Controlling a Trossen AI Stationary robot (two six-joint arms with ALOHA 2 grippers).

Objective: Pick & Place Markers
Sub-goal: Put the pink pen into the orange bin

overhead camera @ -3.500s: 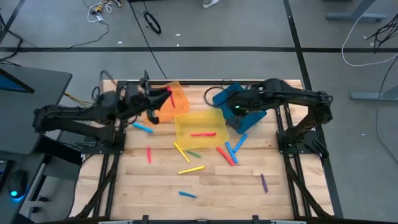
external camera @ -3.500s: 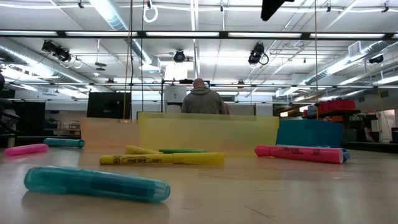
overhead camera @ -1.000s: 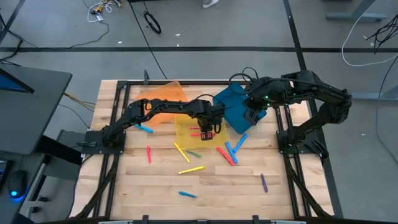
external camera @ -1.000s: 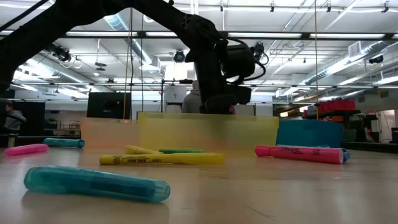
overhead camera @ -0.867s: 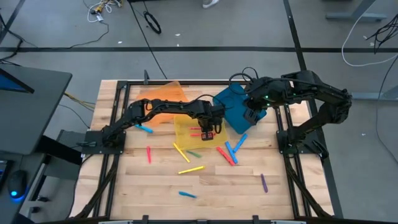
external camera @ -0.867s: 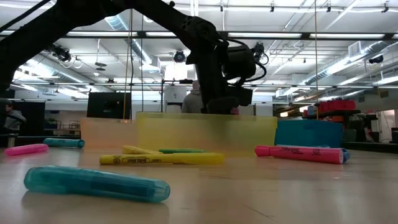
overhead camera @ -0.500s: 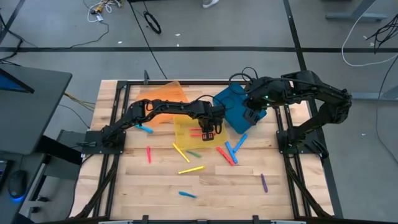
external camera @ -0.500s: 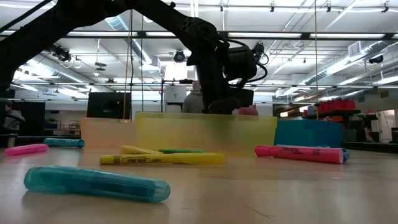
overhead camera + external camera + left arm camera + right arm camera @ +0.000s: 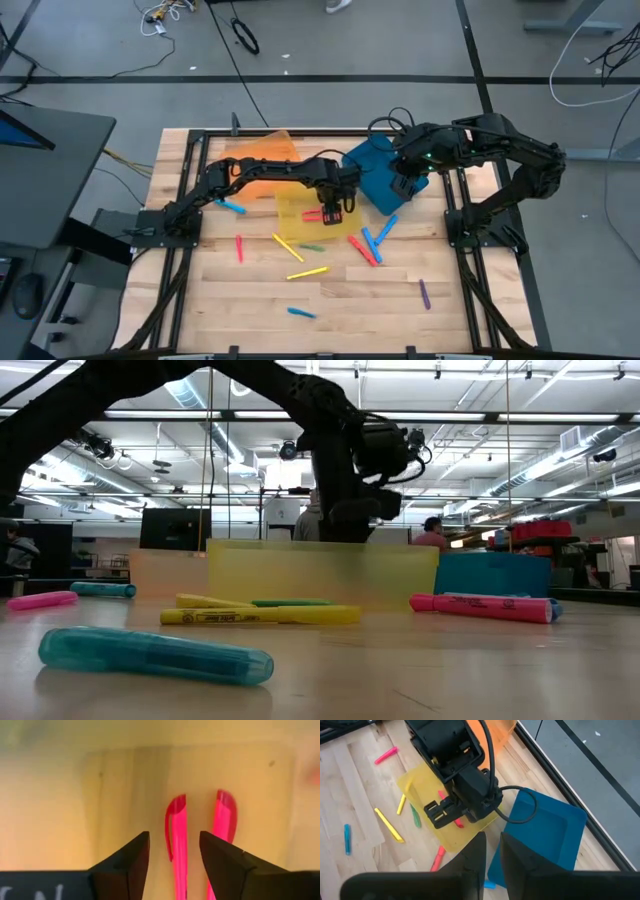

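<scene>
The high view looks straight down on the whole table [image 9: 330, 300], floor around it, both arms reaching toward the yellow bin [image 9: 300, 205] at its middle. The low view sits at tabletop height, near the front markers, facing level across to the same yellow bin [image 9: 320, 575] and the room behind. The left wrist view looks from close above into that bin [image 9: 55, 820]. The right wrist view looks from higher up, down past its fingers at the bin [image 9: 420, 785].

Grey floor [image 9: 90, 40] with loose cables [image 9: 165, 12], ceiling strip lights [image 9: 180, 385], dark monitor [image 9: 175, 528], person [image 9: 432, 532] beyond table
</scene>
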